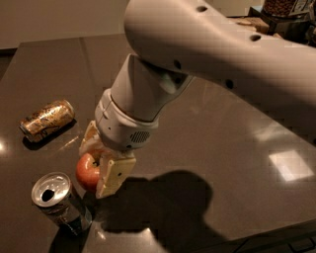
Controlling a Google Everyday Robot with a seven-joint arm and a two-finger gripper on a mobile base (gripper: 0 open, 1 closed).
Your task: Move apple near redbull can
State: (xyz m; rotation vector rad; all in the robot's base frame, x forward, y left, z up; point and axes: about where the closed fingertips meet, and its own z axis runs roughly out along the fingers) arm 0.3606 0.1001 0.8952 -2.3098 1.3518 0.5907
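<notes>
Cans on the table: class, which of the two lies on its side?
The gold-and-brown can, far left, lies on its side; the redbull can stands upright beside the claw, which grips the apple.

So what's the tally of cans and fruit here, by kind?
Cans: 2, the upright redbull can and a gold-and-brown can lying on its side.
Apples: 1, the apple, held in the pincer beside the redbull can.
Total: 3

Pantry-like: dark counter (222, 128) under the pincer (98, 167), snack jar (280, 7) behind.
</notes>
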